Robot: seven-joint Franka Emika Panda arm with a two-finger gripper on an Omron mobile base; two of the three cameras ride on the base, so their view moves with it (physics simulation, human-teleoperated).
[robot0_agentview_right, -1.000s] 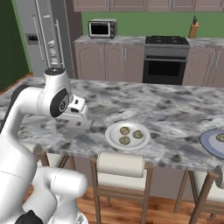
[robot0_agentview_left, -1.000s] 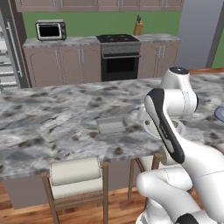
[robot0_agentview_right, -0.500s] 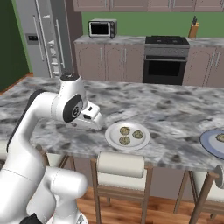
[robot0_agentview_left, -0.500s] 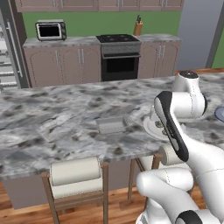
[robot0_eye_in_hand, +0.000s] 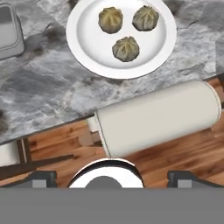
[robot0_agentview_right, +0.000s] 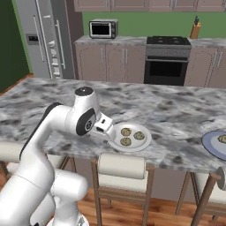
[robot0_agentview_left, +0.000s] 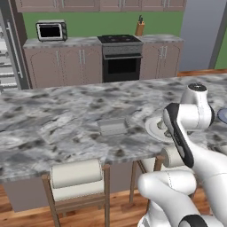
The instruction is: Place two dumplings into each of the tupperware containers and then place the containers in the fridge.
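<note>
My hand [robot0_eye_in_hand: 112, 177] hangs with its jaws spread wide and nothing between them, out past the near edge of the marble tabletop [robot0_eye_in_hand: 52, 92], above the cream padded back of a stool [robot0_eye_in_hand: 157, 118] and the wooden floor [robot0_eye_in_hand: 166, 155]. In the right base view the hand [robot0_agentview_right: 106, 126] sits just beside the near-left rim of the white plate [robot0_agentview_right: 145, 142]. Three dumplings [robot0_eye_in_hand: 126, 48] lie on that white plate [robot0_eye_in_hand: 85, 41], apart from one another, two toward the far side and one nearer me; from the right base view I see the same three dumplings [robot0_agentview_right: 126, 141] clustered on it. The grey rectangular tupperware container [robot0_agentview_left: 112, 126] rests on the tabletop [robot0_agentview_left: 53, 128] well to the left of the plate [robot0_agentview_left: 153, 128], and its corner [robot0_eye_in_hand: 8, 30] shows at the top left of the hand view; I cannot tell whether anything lies in it. At the far right of the tabletop a blue-grey plate [robot0_agentview_right: 211, 143] carries another tan lump [robot0_agentview_right: 221, 139]. The fridge [robot0_agentview_right: 42, 37] stands at the back left of the kitchen, beside the cabinets carrying a toaster oven [robot0_agentview_right: 103, 29], with the dark oven [robot0_agentview_right: 167, 66] further right.
</note>
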